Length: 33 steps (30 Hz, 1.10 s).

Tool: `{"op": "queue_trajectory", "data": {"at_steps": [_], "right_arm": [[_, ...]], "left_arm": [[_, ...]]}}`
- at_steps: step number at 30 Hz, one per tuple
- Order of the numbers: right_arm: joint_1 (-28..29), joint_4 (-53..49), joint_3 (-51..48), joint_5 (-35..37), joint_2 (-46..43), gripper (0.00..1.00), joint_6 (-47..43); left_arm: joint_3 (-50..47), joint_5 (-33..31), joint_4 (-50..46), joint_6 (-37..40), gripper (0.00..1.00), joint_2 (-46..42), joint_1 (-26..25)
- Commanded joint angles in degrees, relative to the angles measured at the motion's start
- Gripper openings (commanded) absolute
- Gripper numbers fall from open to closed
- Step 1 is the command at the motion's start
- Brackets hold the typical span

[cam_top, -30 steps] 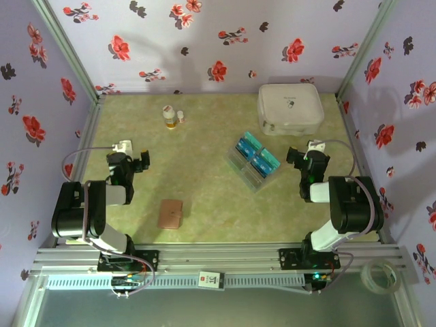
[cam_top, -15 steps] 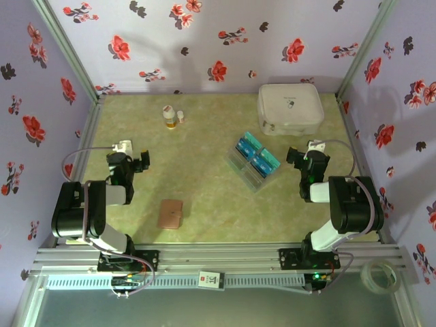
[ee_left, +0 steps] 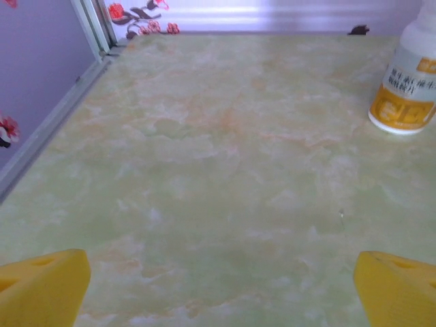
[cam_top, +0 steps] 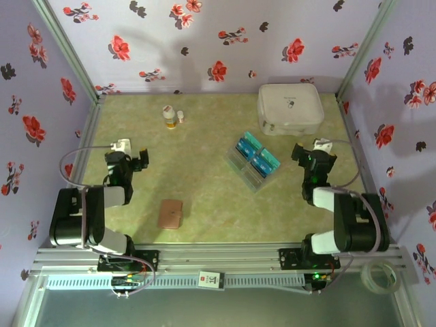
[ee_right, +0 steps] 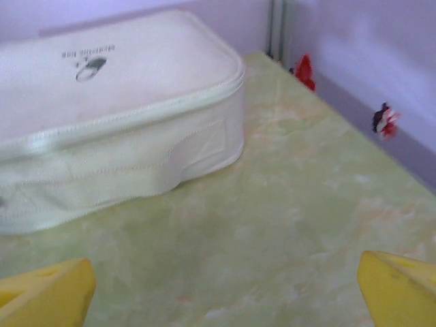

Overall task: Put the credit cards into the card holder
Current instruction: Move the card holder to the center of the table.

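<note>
Green marbled table (cam_top: pixel 204 197) | left gripper (ee_left: pixel 221 289) jaws spread wide, empty | right gripper (ee_right: pixel 221 289) jaws spread wide, empty

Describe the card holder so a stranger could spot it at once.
On the green marbled table, look near the front edge, right of the left arm. The card holder lies flat there: a small plain pinkish-brown pouch, unlike the blue cards or the white case.

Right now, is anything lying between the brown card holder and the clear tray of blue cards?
No. In the top view, bare green tabletop lies between the card holder and the clear tray.
</note>
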Motion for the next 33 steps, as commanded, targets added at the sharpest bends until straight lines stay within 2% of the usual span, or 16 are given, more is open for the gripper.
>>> {"op": "queue_trajectory", "data": {"at_steps": [1,4,5,9,11,15,19,25,33], "right_arm": [[-0.1,-12.4,4.6,6.3,-6.3,0.99,5.7],[-0.2,-31.0,10.9,12.4,-10.3,0.99,20.6],[-0.5,-35.4,12.6,12.3,-11.3,0.99,23.8],[-0.6,-41.9,15.9,-2.0,-14.6,0.99,23.8],[-0.3,-42.1,15.5,-9.5,-16.5,0.99,22.9],[2.9,-47.0,16.1,-15.8,-19.2,0.99,22.7],[10.6,-53.5,17.8,-17.0,-21.5,0.96,21.4],[23.5,-60.5,20.4,-14.5,-22.8,0.92,22.8],[41.7,-57.6,22.7,-10.1,-15.2,0.89,28.0]], "left_arm": [[1.6,-2.9,-3.5,-2.2,1.0,-3.6,0.4],[3.5,-4.3,-8.9,-2.5,1.0,-6.7,0.3],[4.4,-5.1,-10.9,-3.0,1.0,-7.9,0.2],[10.5,-7.3,-22.7,-10.8,1.0,-13.3,0.0],[15.2,-8.3,-32.8,-16.6,1.0,-15.2,-0.2],[22.2,-8.1,-49.9,-25.2,1.0,-17.5,-1.5],[23.6,-5.4,-60.1,-28.8,1.0,-20.2,-4.7],[18.9,0.3,-68.2,-33.9,1.0,-25.4,-10.9],[12.5,2.3,-71.3,-39.8,1.0,-27.1,-20.8]]}}
